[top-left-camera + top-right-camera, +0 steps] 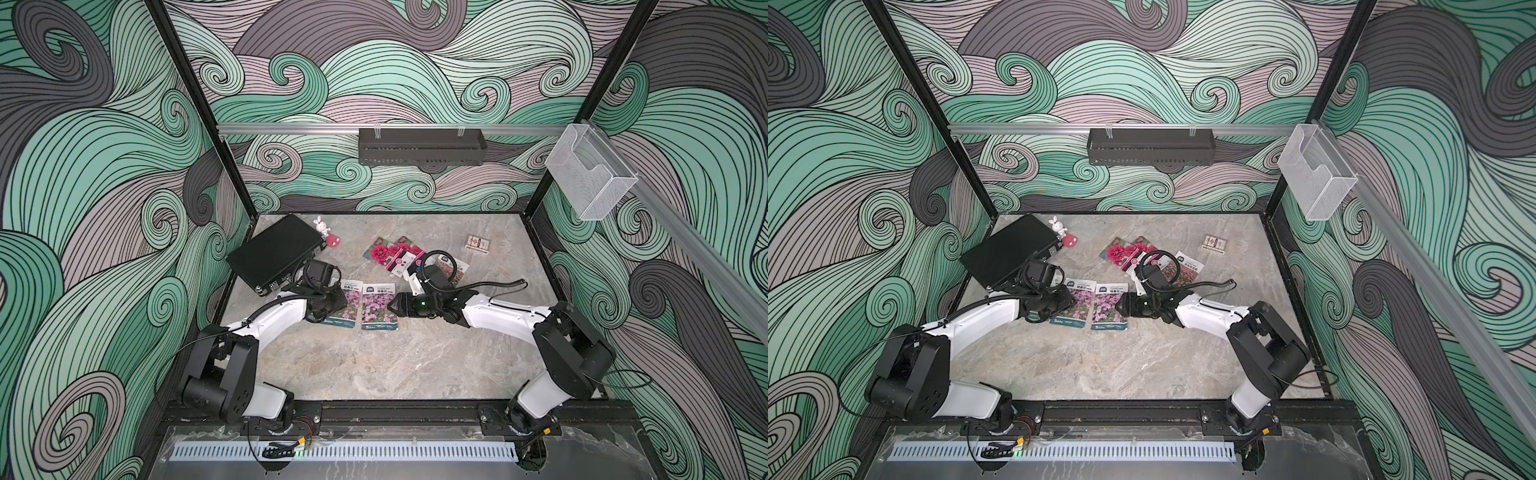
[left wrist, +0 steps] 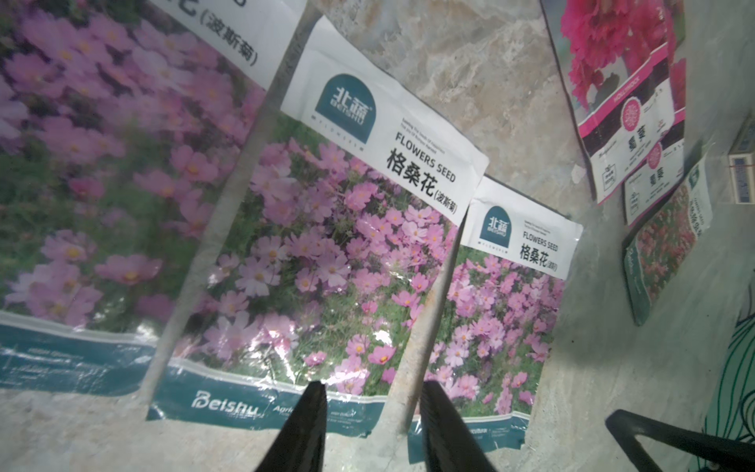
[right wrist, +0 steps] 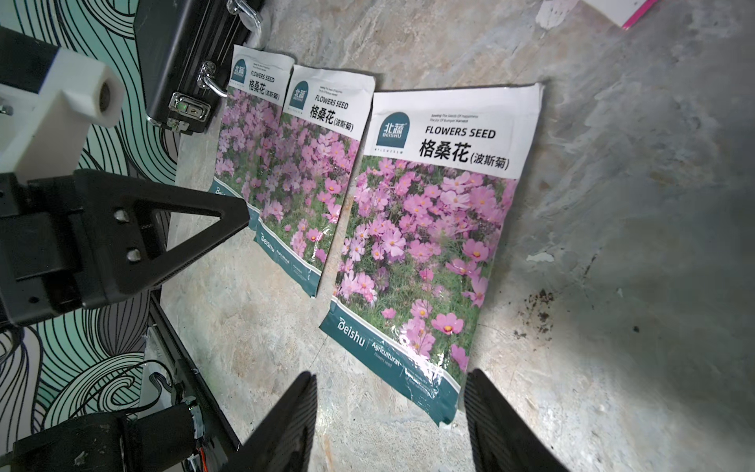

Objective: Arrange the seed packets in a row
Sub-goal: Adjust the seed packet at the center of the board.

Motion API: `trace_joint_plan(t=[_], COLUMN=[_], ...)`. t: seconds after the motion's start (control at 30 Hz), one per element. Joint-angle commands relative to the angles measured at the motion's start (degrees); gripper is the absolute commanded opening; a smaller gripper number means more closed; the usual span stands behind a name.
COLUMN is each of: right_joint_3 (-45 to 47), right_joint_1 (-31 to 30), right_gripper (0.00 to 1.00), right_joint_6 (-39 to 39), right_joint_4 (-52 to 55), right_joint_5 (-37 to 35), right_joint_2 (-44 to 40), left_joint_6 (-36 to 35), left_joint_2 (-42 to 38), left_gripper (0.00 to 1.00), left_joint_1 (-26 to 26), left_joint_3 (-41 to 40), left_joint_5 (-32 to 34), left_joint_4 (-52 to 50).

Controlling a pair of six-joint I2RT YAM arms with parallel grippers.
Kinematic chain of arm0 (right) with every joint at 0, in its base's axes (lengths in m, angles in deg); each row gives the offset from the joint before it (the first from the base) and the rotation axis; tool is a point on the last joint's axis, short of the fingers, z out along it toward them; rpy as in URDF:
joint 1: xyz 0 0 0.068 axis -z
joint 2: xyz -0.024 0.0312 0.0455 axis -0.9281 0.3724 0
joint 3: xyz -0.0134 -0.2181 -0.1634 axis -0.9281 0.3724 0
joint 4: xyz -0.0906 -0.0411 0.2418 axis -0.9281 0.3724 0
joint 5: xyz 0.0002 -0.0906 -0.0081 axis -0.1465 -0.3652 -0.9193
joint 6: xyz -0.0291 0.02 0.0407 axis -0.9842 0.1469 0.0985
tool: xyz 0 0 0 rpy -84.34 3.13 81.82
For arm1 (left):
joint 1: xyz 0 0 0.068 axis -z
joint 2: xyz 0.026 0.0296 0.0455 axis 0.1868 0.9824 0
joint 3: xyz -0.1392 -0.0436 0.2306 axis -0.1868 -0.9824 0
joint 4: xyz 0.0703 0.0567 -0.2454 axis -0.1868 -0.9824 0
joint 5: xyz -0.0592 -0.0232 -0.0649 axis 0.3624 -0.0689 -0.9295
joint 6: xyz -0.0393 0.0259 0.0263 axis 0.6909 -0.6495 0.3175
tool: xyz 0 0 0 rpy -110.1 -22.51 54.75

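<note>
On table (image 1: 374,365), purple seed packets (image 1: 378,309) lengthwise, headers rearward.

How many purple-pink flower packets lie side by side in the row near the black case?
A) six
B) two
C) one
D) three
D: the right wrist view shows three purple-pink packets lying flat side by side, the farthest one next to the black case.

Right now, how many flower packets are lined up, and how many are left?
Done: three purple-pink packets lie side by side in a row. In hand: nothing; the left gripper and right gripper hover open over that row. Left: two magenta bloom packets, overlapping each other, and the red-pink packet lie farther back, not yet in line.
</note>
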Motion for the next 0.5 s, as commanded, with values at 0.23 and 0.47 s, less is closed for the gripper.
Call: trace_joint_plan(t=[0.23, 0.47], right_joint_3=[2.3, 3.8], right_joint_1=[5.6, 7.4], right_gripper=[0.59, 0.59], right_joint_6=[0.2, -1.0], right_joint_4=[-0.9, -0.1], right_joint_5=[3.3, 3.8], right_joint_2=[-3.3, -5.4], left_joint_6=[0.7, 0.3], left_joint_2=[11.1, 17.1], left_gripper=[0.39, 0.38], left_joint_1=[5.5, 6.7], left_joint_3=[7.0, 11.3], left_joint_5=[-1.3, -1.3], left_joint_4=[7.3, 8.7])
